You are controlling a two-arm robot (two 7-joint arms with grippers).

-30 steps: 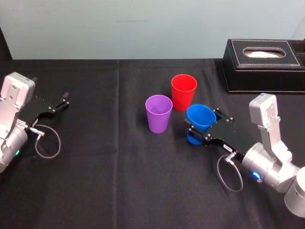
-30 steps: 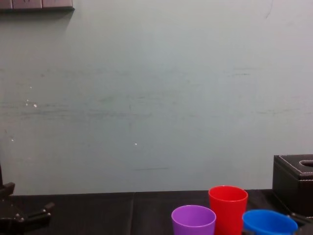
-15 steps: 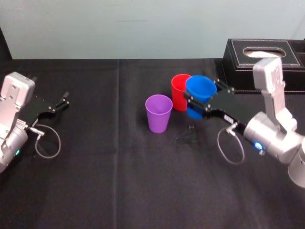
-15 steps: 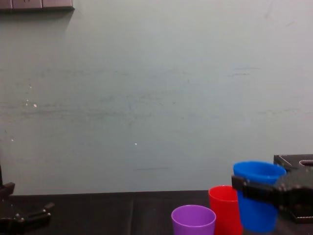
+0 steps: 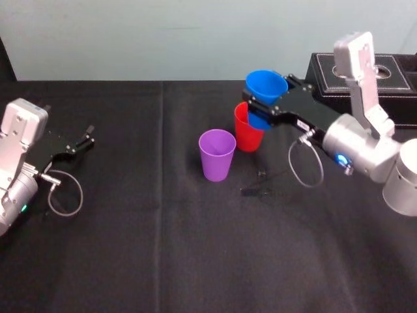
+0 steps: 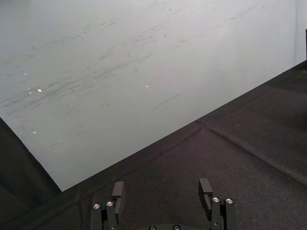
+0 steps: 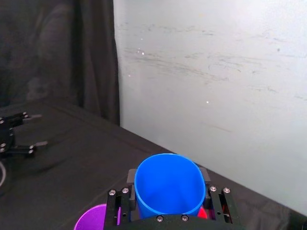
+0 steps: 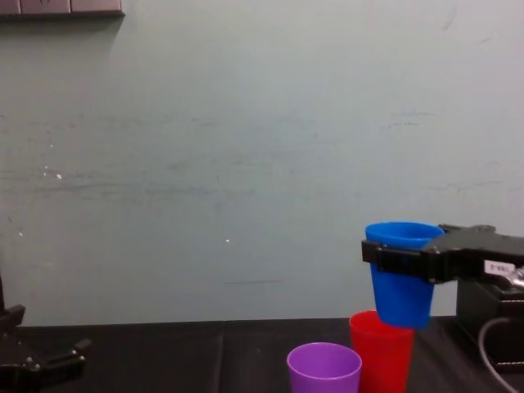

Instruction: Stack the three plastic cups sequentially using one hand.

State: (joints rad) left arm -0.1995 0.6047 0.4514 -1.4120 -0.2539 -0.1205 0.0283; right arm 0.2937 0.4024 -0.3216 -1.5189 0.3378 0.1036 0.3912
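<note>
Right gripper (image 5: 267, 99): pinching the blue cup (image 5: 266, 83) just under its rim, one finger on each side. Cup upright, mouth up, lifted clear of the counter (image 5: 163, 228).

Chest view: the blue cup (image 8: 401, 282) hangs over the red cup (image 8: 381, 348), shifted a little to the right. Its base sits at about the height of the red rim. Contact between the two: cannot tell. The right gripper (image 8: 409, 258) comes in level from the right.

Head view: the blue cup covers the far right part of the red cup (image 5: 246, 134). The red cup stands upright on the counter. The purple cup (image 5: 216, 155) stands upright just beside it, to the near left, with a narrow gap between them.

Right wrist view: the blue cup (image 7: 168, 184) sits between the fingers, with the purple cup (image 7: 93, 218) below and to one side.

A grey cable (image 5: 306, 163) loops under the right gripper's body. The black box (image 5: 324, 68) sits at the far right, behind the right arm.

Left gripper (image 5: 81, 140): parked low at the left of the counter, well apart from the cups, fingers (image 6: 118, 190) spread with nothing between them. A pale wall (image 8: 246, 164) rises behind the counter.
</note>
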